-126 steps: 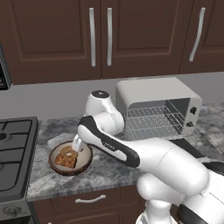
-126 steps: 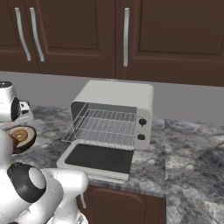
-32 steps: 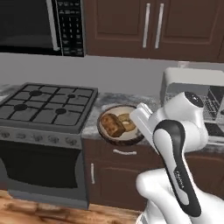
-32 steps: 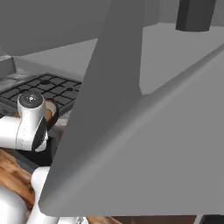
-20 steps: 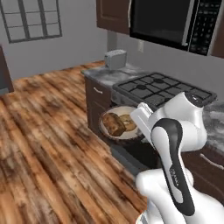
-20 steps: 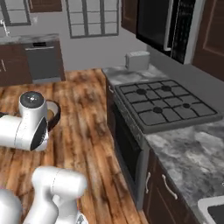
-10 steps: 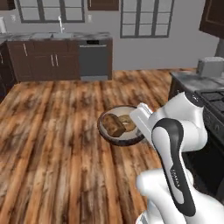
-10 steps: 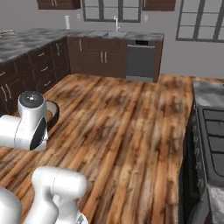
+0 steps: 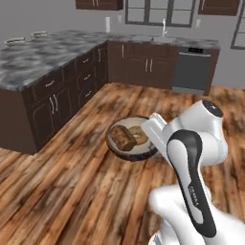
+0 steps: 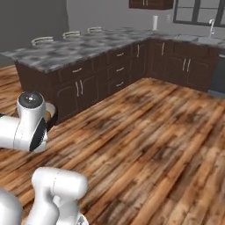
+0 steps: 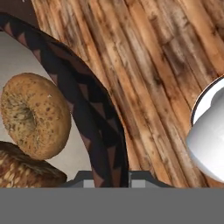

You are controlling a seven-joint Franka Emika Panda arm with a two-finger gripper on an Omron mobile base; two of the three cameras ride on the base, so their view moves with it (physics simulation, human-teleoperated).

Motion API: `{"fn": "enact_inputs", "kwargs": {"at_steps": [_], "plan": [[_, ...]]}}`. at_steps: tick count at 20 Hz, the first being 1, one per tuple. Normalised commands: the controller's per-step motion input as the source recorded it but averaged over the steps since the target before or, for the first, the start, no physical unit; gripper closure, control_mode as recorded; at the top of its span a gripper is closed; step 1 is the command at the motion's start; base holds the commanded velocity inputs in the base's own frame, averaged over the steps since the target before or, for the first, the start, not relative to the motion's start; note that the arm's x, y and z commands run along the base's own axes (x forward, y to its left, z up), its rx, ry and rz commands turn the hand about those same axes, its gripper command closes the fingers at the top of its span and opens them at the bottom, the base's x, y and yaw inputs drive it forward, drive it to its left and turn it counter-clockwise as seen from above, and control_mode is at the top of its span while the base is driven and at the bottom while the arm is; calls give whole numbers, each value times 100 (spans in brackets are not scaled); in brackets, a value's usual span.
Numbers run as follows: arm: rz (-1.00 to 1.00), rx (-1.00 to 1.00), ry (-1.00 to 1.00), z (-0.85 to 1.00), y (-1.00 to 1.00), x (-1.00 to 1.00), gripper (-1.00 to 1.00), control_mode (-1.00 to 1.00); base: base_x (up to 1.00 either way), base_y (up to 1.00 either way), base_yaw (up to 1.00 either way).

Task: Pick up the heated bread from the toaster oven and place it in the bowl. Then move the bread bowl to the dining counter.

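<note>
So your gripper (image 9: 154, 130) has the bowl (image 9: 115, 143) pinched by its near rim and is holding it up in the air over the wooden floor (image 9: 62, 191), out in front of the arm and a bit to its left in the left base view. You can see the hand clamped right at the bowl's edge there, and in the hand view the dark rough rim (image 11: 94, 118) runs straight down between where the tips sit, so it reads as closed on the rim, though the fingertips themselves are mostly cut off at the bottom of that view. Inside the bowl, the heated bread (image 9: 123, 138) sits on the side farther from the gripper, chunky and dark crusted, and the ring-shaped pastry (image 9: 139, 134) lies just beside it, closer to the hand, the two touching or near enough. In the hand view the pastry (image 11: 36, 115) is just past the rim on the pale inside, with a corner of the bread (image 11: 26, 169) poking in beneath it. The bowl looks about level, nothing sliding out. The dining counter (image 9: 43, 55), the long marbled slab on dark cabinets, is well apart from the gripper, off ahead and to its left; from the right base view it stretches across the back (image 10: 88, 46) with the arm's white shoulder low at the left. Floor is directly under the bowl.
</note>
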Motion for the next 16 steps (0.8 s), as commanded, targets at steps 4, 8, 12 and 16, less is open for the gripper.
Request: {"fn": "enact_inputs", "kwargs": {"at_steps": [4, 8, 12, 16], "plan": [[0, 0, 0, 0, 0, 0, 100, 100, 100, 16, 41], [0, 0, 0, 0, 0, 0, 100, 100, 100, 1, 29], [0, 0, 0, 0, 0, 0, 100, 100, 100, 18, 15], [0, 0, 0, 0, 0, 0, 100, 100, 100, 92, 3]]}}
